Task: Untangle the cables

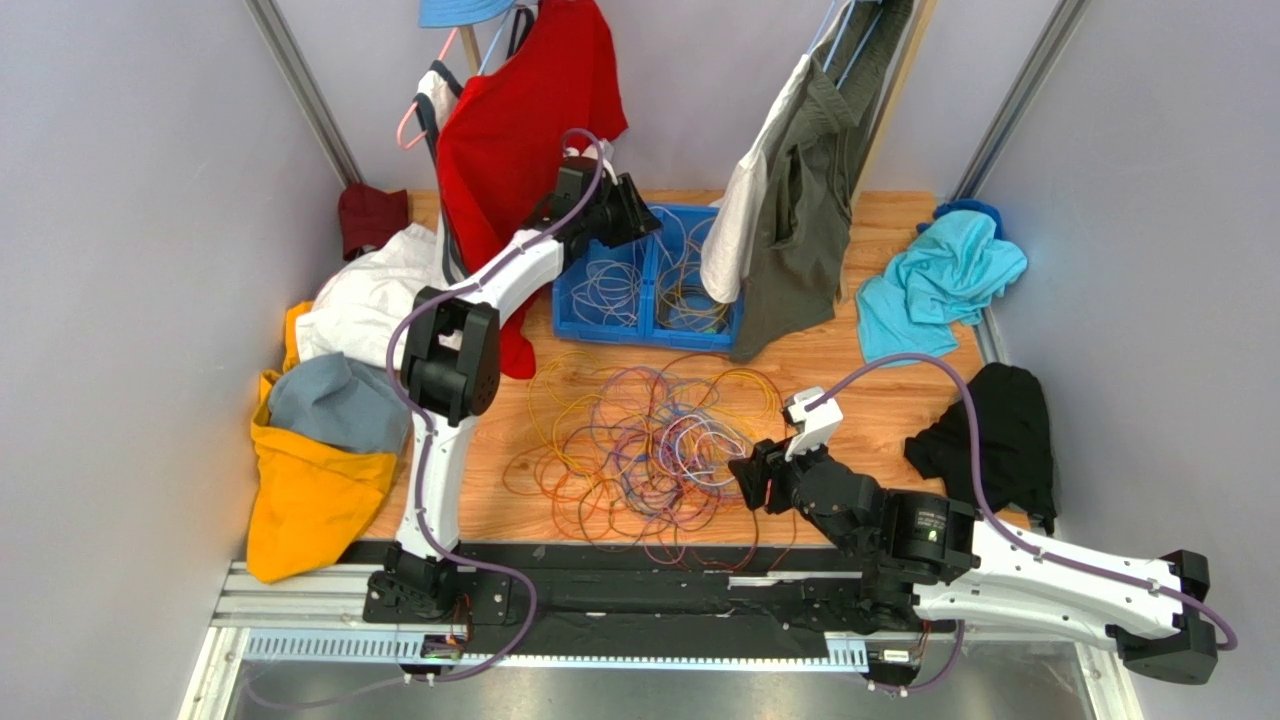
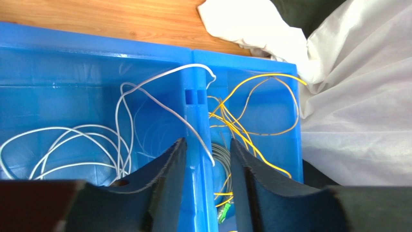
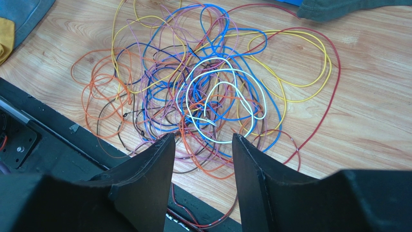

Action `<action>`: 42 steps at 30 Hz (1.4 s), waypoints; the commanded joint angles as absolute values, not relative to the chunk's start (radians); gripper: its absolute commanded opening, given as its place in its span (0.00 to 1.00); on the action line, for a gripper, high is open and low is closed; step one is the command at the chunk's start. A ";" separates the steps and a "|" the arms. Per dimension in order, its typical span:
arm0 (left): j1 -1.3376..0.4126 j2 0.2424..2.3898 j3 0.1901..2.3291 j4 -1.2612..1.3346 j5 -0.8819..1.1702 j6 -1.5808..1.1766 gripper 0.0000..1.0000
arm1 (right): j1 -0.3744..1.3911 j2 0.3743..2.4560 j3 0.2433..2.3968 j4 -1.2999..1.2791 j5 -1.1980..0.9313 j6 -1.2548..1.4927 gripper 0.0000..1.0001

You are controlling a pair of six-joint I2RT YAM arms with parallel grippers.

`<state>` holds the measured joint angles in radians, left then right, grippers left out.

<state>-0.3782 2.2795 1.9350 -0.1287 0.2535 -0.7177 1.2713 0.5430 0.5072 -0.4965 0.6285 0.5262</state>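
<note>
**A:** Where are the cables lying relative to your grippers?

**B:** The main tangle of cables (image 1: 646, 443) is lying on the table (image 1: 872, 423), just ahead of your right gripper (image 1: 747, 488). Its jaws are standing roughly half apart and gripping nothing. The near loops are showing in the gap between the fingers, but I can't tell whether any are touching.

**A:** And your left?

**B:** Your left gripper (image 2: 208, 145) is hanging over the blue bin (image 2: 72, 53), its jaws straddling the divider (image 2: 196, 111). They're parted and clamping nothing. One white cable (image 2: 198, 65) is draping over the divider and dangling loose between the fingers. Yellow cables (image 2: 225, 116) are sitting in the compartment to the right.

**A:** Arm poses?

**B:** Your right arm is lying low along the near edge, reaching left towards the pile. Your left arm is standing up from its base with the elbow folded, forearm stretching away to the bin and wrist tipping down into it.
</note>
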 commanded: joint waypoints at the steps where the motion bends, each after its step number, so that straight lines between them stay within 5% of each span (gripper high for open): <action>1: -0.373 2.192 1.934 -0.086 0.256 -0.718 0.44 | 1.273 0.534 0.503 -0.457 0.652 0.518 0.51; 21: -0.371 2.244 1.979 -0.141 0.242 -0.698 0.39 | 1.275 0.538 0.497 -0.453 0.660 0.506 0.51; 34: -0.471 2.115 1.824 -0.087 0.192 -0.602 0.73 | 1.275 0.531 0.482 -0.428 0.646 0.518 0.51; 39: -0.518 2.053 1.725 -0.017 0.082 -0.558 0.79 | 1.275 0.515 0.476 -0.442 0.644 0.538 0.51; 41: -0.535 2.013 1.640 0.033 0.007 -0.529 0.99 | 1.275 0.509 0.472 -0.445 0.641 0.541 0.51; 42: -0.555 1.978 1.617 0.070 -0.023 -0.520 0.99 | 1.275 0.508 0.472 -0.445 0.643 0.543 0.51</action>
